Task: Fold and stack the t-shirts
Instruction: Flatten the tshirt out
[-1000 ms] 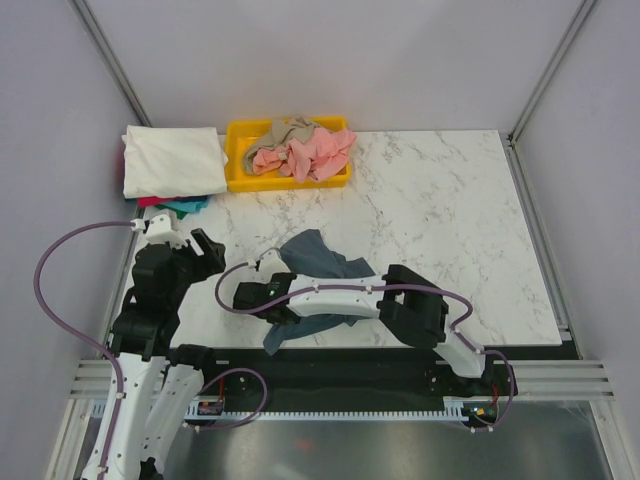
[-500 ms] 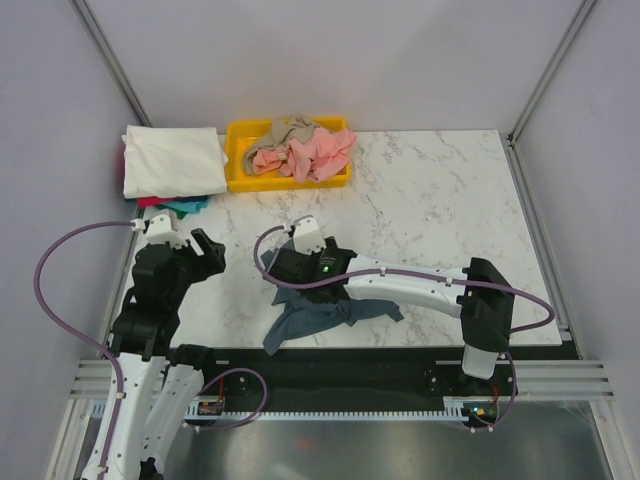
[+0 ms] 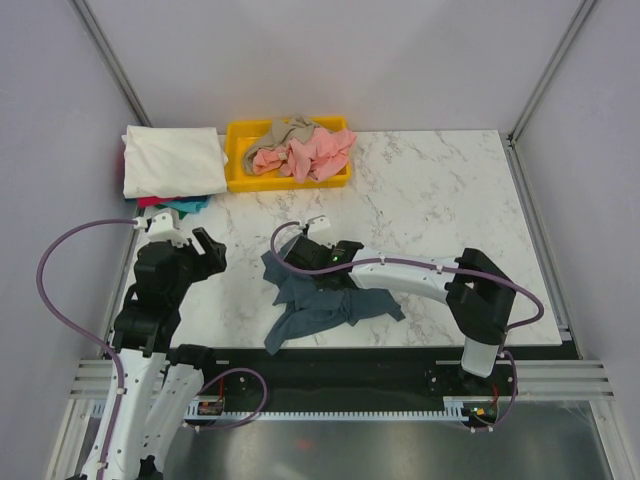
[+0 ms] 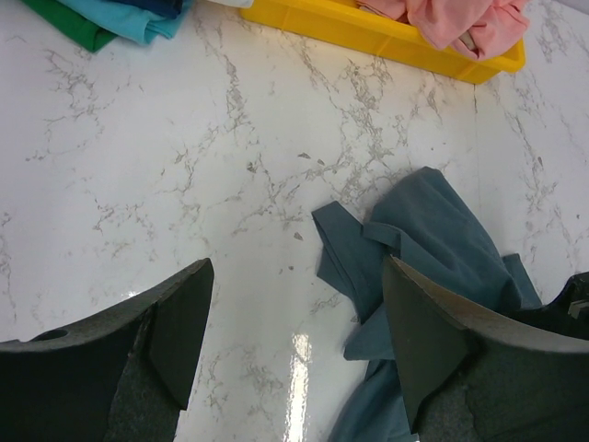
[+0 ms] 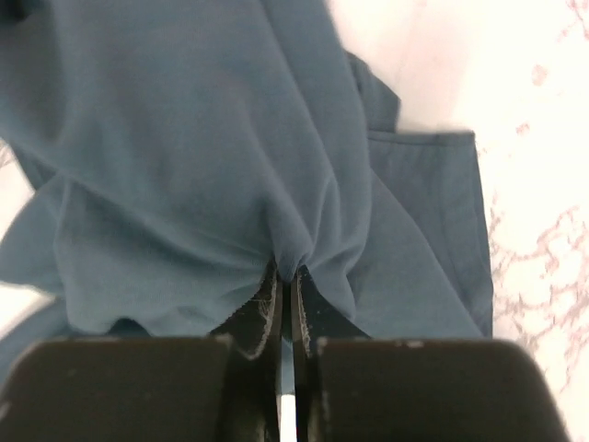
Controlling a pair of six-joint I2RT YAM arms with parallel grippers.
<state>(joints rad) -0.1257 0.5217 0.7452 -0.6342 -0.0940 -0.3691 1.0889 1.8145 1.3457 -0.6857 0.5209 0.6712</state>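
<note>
A crumpled slate-blue t-shirt [image 3: 318, 308] lies near the table's front edge; it also shows in the left wrist view [image 4: 442, 239]. My right gripper [image 3: 300, 258] is shut on a pinch of this shirt [image 5: 212, 157], its fingers [image 5: 308, 308] closed tight on a fold. My left gripper [image 3: 205, 250] is open and empty, hovering over bare marble to the left of the shirt. A folded cream-white t-shirt [image 3: 170, 160] tops a stack at the back left, with teal [image 3: 188, 207] and red [image 3: 148, 201] edges showing below. Salmon-pink [image 3: 310, 152] and tan [image 3: 290, 130] shirts fill the bin.
A yellow plastic bin [image 3: 238, 175] stands at the back of the marble table [image 3: 450, 200]. Grey walls enclose the sides. The table's front edge runs just below the blue shirt. The bin's rim [image 4: 368, 37] and stack edge [image 4: 110, 18] show in the left wrist view.
My right gripper has moved away from the front edge toward the back and right, dragging the blue shirt's top with it. The left arm has stayed still.
</note>
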